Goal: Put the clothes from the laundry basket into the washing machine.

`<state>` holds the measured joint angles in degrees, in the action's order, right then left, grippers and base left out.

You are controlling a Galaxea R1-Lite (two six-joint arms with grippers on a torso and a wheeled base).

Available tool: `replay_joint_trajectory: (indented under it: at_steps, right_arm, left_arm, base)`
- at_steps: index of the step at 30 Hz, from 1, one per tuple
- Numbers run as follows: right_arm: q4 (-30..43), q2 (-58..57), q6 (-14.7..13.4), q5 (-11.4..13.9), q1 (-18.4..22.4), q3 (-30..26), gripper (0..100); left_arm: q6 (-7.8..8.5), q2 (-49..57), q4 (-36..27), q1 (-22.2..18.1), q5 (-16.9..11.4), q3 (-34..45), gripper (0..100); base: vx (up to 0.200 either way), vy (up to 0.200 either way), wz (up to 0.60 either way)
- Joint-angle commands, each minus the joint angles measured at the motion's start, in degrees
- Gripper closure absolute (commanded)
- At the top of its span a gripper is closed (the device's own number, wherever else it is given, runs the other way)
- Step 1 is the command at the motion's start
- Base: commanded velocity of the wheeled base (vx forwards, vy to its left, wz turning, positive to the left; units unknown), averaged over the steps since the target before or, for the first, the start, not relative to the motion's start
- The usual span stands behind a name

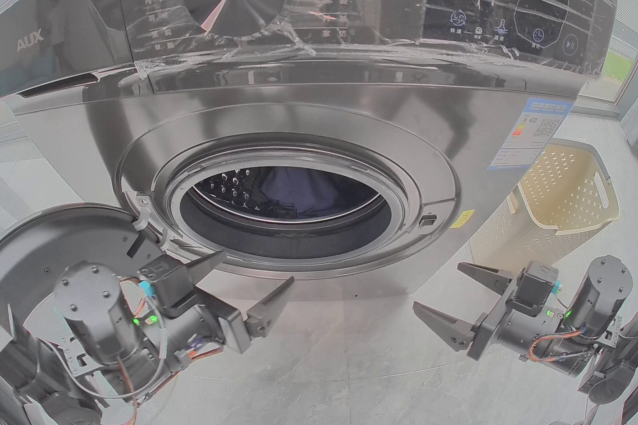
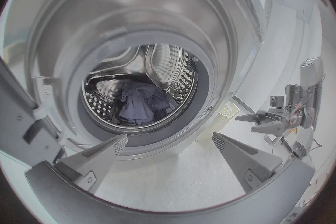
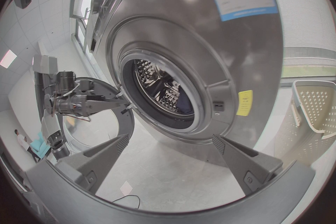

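— How are the grippers held?

— Both are spread wide, and nothing is held in either. The left gripper (image 1: 258,267) and the right gripper (image 1: 437,285) are held low in front of the washing machine (image 1: 319,107), well apart from each other. By this, it is judged, the mouth is left unobstructed.

— What is found nearest to them?

— The door (image 1: 60,234) is swung fully open just beside the left gripper, on its outer side. Access to the drum (image 2: 175,70) is thereby given.

— And the clothes?

— A dark blue garment (image 2: 141,104) is seen ahead of the left gripper and higher than it, lying on the drum's floor past the rim. It is judged to be loaded already.

— And the basket?

— The laundry basket (image 1: 565,180) is stood on the floor beyond the right gripper, on its outer side, just beside the machine's corner. It is presumably placed there to be within that arm's reach. Its bottom is hidden, so what is left in it cannot be told.

— What can be counted?

— Two grippers, one machine, one door, one basket and one bundle of dark cloth. Whether that bundle is one piece or several cannot be told.
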<state>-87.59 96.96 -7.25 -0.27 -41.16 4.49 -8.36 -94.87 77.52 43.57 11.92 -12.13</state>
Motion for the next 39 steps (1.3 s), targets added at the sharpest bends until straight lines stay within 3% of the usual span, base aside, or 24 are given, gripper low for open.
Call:
replay_joint_trajectory:
  at_steps: [1,12,16,20,21,23,29,32,39]
  right_arm:
    - [0.23,-6.44,0.05,-0.26,3.63,-3.43,0]
    - [3.83,-12.76,0.75,-0.35,9.60,-4.49,0]
    - [11.56,-18.13,1.10,-2.98,10.22,-4.49,0]
    - [25.89,-27.97,0.66,-3.25,11.18,-4.49,0]
    - [26.33,-28.32,0.66,-3.25,11.27,-4.49,0]
    - [35.38,-34.91,0.93,-3.07,13.29,-4.49,0]
    - [51.29,-51.26,1.89,-3.60,19.36,-4.49,0]
    - [58.50,-59.96,2.07,-4.48,23.84,-4.40,0]
    - [69.66,-77.19,3.03,-3.86,34.65,-4.40,0]
  left_arm:
    - [0.36,11.11,-0.18,0.29,0.56,6.94,0]
    - [1.07,21.39,-3.16,-0.50,1.70,12.13,0]
    - [2.56,26.66,-7.73,-0.59,1.79,12.13,0]
    - [3.18,33.96,-14.50,-4.28,1.52,12.13,0]
    - [3.18,34.31,-14.85,-4.46,1.52,12.13,0]
    - [3.18,41.25,-22.24,-5.95,1.00,12.13,0]
    - [3.18,56.11,-39.55,-10.96,-0.67,12.13,0]
    - [3.09,62.96,-45.62,-14.57,-2.69,12.13,0]
    - [2.83,75.53,-57.22,-23.79,-6.30,12.04,0]
  base:
    - [-0.200,0.000,0.00]
    - [-0.200,0.000,0.00]
    - [-0.200,0.000,0.00]
    - [-0.200,0.000,0.00]
    - [-0.200,0.000,0.00]
    - [-0.200,0.000,0.00]
    - [-0.200,0.000,0.00]
    - [-0.200,0.000,0.00]
    - [-0.029,0.000,0.00]
